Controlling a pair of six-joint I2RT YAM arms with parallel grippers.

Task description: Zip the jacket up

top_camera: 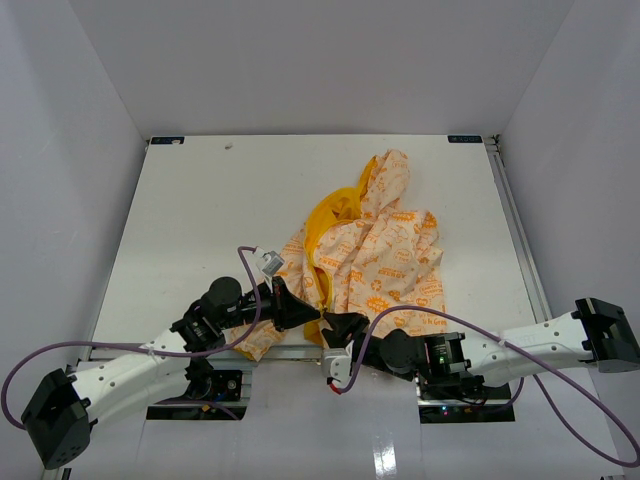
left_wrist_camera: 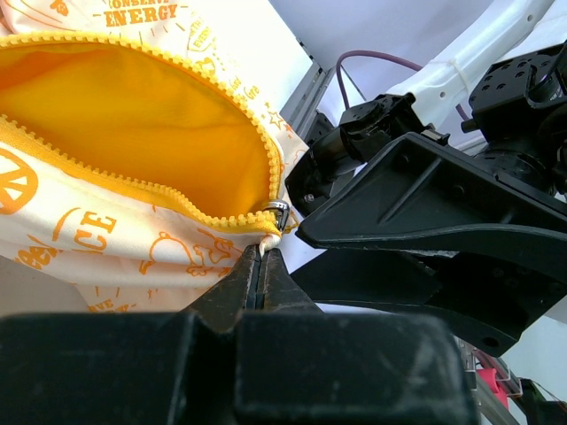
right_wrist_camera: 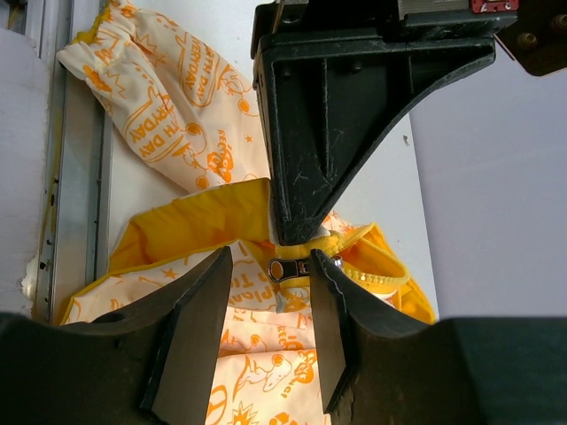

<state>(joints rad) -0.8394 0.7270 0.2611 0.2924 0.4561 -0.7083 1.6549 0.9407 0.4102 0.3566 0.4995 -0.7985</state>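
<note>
Soft, light jacket (top_camera: 375, 250) crumpled at centre of the top view, likely to bunch. Closed left gripper (left_wrist_camera: 263, 258) pinching the zipper (left_wrist_camera: 204, 215) at its bottom end; right gripper (right_wrist_camera: 268, 266) part open just short of the slider (right_wrist_camera: 289, 268), judged the best hold.

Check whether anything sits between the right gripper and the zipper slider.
Nothing visible does. The right gripper is part open, with the zipper slider just beyond the gap between its fingers. The left gripper pinches the jacket right next to the slider, crowding that gap but not inside it.
</note>
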